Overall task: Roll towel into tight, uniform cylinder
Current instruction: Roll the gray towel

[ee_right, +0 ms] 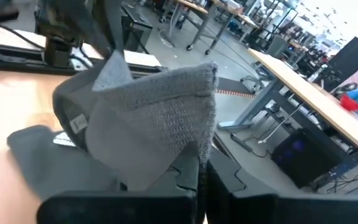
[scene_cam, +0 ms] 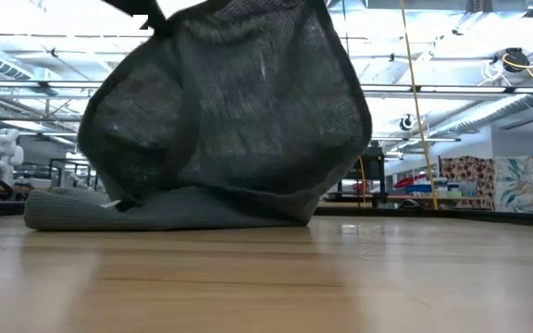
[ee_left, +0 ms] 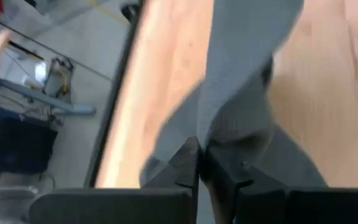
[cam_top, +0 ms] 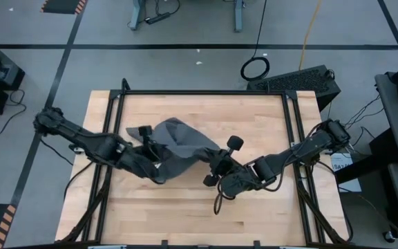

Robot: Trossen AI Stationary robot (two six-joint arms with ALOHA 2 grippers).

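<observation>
A: We see the plain dark grey soft cloth towel [cam_top: 178, 146] near the middle of the pale wooden table [cam_top: 185, 207], between our two arms. It isn't a roll; it is a loose, bunched heap, with part of it lifted off the wood.

B: Agreed. From the low view, the lifted part of the towel [scene_cam: 229, 102] hangs like a drooping tent, while a flat folded strip of it lies on the tabletop [scene_cam: 266, 277] underneath.

A: What about our left gripper [cam_top: 148, 147]? From above it sits at the towel's left side, touching the cloth.

B: In the left wrist view its fingers [ee_left: 188, 165] stand almost together with a fold of grey cloth [ee_left: 235, 112] pinched between the tips, so we take it as clamped on the towel.

A: And the right gripper [cam_top: 215, 163] is at the towel's right edge.

B: Yes. Its wrist view shows the dark fingers [ee_right: 191, 177] pressed together on a corner of the fabric [ee_right: 166, 112], which stands up from them with its hemmed edge upright. A small white tag [ee_right: 76, 124] shows on the cloth farther off, next to the part lying flat.

A: So both of our grippers hold the towel, one at each side.
</observation>
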